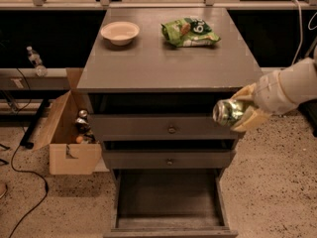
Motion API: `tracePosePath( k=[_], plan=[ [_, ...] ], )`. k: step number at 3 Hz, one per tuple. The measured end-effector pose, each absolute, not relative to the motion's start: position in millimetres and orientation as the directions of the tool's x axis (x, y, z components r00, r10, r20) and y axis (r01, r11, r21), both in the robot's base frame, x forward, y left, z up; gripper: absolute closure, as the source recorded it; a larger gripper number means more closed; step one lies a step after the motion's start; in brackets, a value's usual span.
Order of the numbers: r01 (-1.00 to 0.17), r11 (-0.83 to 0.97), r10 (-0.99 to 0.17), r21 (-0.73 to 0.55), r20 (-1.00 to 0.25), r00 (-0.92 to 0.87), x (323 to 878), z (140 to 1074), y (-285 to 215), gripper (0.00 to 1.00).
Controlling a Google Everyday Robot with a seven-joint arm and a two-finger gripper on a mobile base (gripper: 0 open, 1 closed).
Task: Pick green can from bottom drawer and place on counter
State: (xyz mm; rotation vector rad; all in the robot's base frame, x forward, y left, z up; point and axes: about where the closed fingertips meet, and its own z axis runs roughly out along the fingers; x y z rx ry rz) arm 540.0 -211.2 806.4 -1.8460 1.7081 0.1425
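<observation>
- Far left: plastic bottle [35, 63] on a low ledge, black cable [20, 167] trailing over the speckled floor below it.
- Cardboard box [69, 150] on the floor, touching the cabinet's left side, flap up, small items inside that I can't identify.
- Counter [163, 66]: flat grey top. Pale bowl [120, 32] sits back-left on it, upright.
- Green snack bag [189, 32] back-right on the counter, lying flat, well apart from the bowl.
- Below the counter: two knobbed drawers [168, 130], both pushed in or nearly so.
- Bottom drawer [168, 202] is pulled out toward the camera, tray interior in view.
- Green can [229, 112]: off the drawer, in the air at the cabinet's front-right corner, level with the upper knobbed drawer and just under the counter's edge. It's tipped sideways, silver end facing left.
- Gripper [234, 114]: clamped on the green can, one yellowish finger [246, 91] over it and one under.
- White arm [290, 86] comes in from the right edge, just right of the counter's front corner.
</observation>
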Motion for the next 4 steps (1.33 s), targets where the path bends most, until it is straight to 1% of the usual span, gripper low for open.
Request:
tracePosePath(
  k=[1, 3, 4],
  plan=[
    [-0.924, -0.04, -0.884, -0.379, -0.418, 0.21, 565.7, 839.6, -206.5, 1.0],
    [-0.923, -0.047, -0.872, -0.381, -0.435, 0.224, 572.5, 846.2, -198.0, 1.0],
    [-0.923, -0.036, -0.856, -0.384, -0.464, 0.227, 593.1, 867.7, -190.2, 1.0]
  ],
)
